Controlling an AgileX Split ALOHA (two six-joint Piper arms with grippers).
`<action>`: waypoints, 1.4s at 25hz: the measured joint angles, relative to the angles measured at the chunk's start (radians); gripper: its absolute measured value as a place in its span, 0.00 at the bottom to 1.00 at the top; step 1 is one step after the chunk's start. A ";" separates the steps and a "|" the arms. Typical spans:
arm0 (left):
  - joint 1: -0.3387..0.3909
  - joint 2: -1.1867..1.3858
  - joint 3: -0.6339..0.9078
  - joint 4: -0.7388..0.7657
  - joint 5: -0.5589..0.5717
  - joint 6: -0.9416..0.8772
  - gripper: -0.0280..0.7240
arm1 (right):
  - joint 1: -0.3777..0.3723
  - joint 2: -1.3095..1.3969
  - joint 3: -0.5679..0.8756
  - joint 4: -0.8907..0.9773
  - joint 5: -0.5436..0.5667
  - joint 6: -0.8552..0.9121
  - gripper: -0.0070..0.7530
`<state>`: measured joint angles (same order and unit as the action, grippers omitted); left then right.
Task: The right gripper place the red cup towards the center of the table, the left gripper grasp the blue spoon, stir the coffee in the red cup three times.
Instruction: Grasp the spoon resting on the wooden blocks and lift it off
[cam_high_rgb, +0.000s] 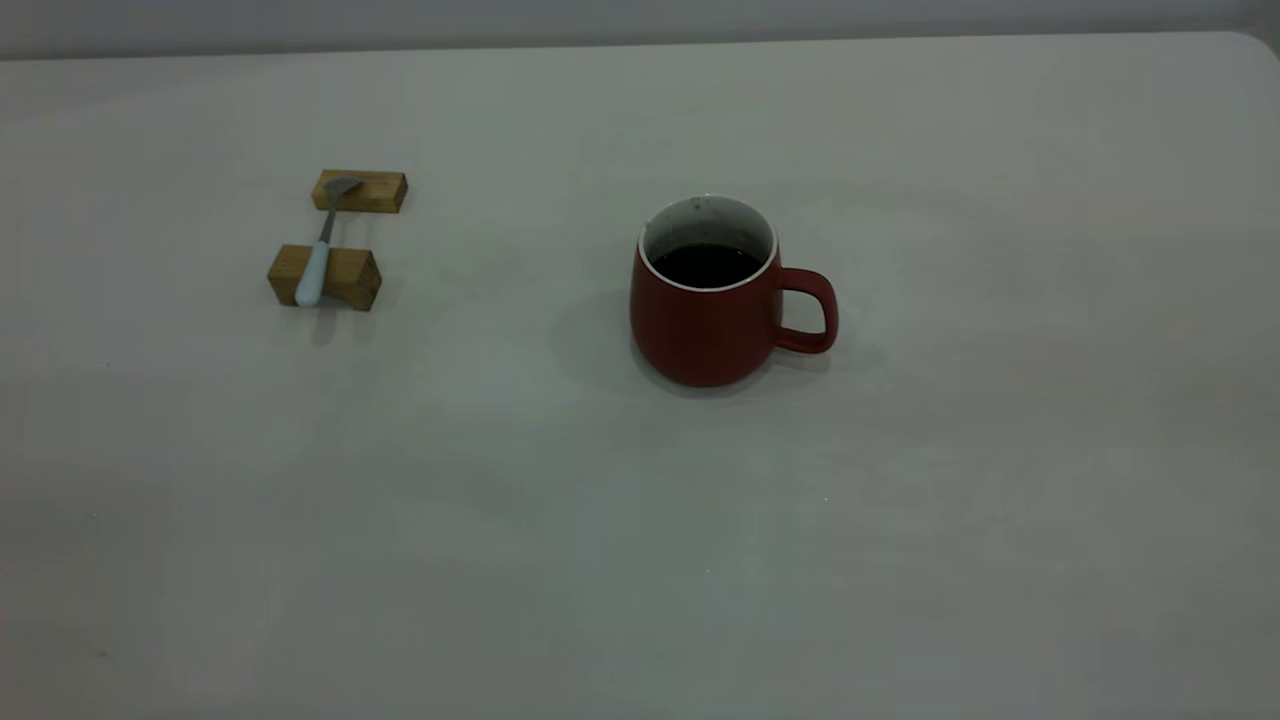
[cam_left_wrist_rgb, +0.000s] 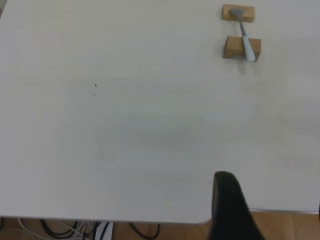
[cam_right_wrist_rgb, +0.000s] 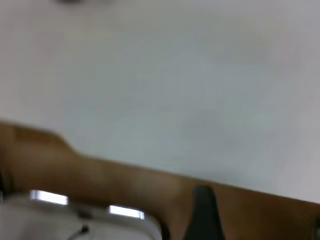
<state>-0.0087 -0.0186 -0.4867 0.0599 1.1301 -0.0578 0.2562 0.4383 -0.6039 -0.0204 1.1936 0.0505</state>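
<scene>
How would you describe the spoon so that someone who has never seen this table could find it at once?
Start at the red cup near the middle of the table, then look far to its left for two small wooden blocks. The blue spoon lies across them like a bridge, the only thing there with a pale blue handle and grey metal bowl.

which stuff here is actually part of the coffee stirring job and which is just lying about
Part of the job:
- red cup, near the table's middle
- coffee inside it
- blue spoon, lying untouched across the blocks
- left gripper and right gripper, both back at the table's edge

Just lying about:
- two wooden blocks, only propping the spoon
- cables below the table edge
</scene>
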 joint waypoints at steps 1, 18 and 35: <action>0.000 0.000 0.000 0.000 0.000 0.000 0.70 | -0.020 -0.046 0.023 0.000 0.000 0.000 0.84; 0.000 0.000 0.000 0.000 0.000 0.000 0.70 | -0.195 -0.419 0.135 0.000 -0.058 -0.011 0.83; 0.000 0.000 0.000 0.000 0.000 0.000 0.70 | -0.195 -0.419 0.135 0.000 -0.058 -0.015 0.51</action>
<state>-0.0087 -0.0186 -0.4867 0.0599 1.1301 -0.0578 0.0609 0.0191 -0.4693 -0.0204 1.1355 0.0353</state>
